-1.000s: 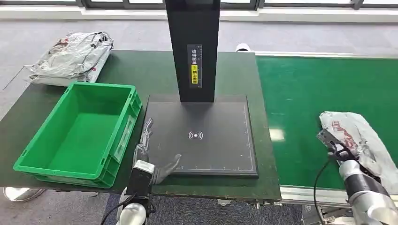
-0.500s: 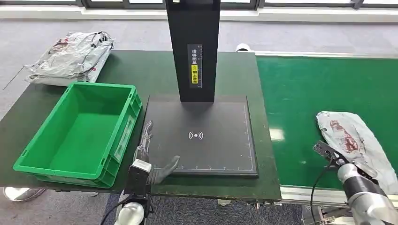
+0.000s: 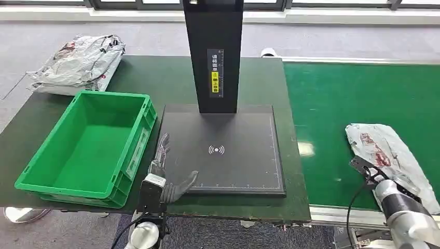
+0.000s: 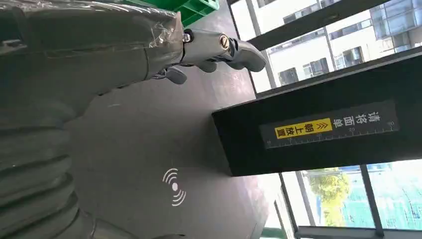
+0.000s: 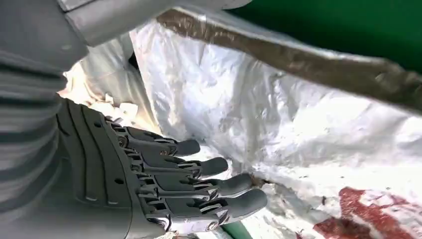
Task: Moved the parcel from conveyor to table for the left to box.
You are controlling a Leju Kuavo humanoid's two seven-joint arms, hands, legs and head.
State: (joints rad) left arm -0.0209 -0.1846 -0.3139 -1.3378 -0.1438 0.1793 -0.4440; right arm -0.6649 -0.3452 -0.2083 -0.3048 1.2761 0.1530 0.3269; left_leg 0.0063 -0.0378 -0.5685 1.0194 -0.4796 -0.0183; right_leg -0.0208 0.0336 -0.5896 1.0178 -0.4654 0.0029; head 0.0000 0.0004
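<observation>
The parcel (image 3: 390, 151), a crumpled grey-white plastic mailer with red print, lies on the green conveyor (image 3: 342, 98) at the right. My right hand (image 3: 369, 172) is at its near left edge. In the right wrist view the right hand (image 5: 164, 184) has its fingers stretched out and slightly apart beside the parcel (image 5: 308, 144), gripping nothing. My left hand (image 3: 167, 179) rests flat and open on the table at the near left corner of the black scanner pad (image 3: 223, 155). The left hand (image 4: 99, 55) holds nothing. The green crate (image 3: 85, 148) stands empty on the left.
A black post (image 3: 214, 52) with a yellow label rises from the far side of the scanner pad. Several grey mailers (image 3: 78, 65) are piled at the dark table's (image 3: 155, 78) far left corner. The conveyor's metal rail (image 3: 332, 212) runs along its near edge.
The parcel has drifted a little to the left on the belt. My right hand has drawn back toward the parcel's near edge. The left hand has not moved.
</observation>
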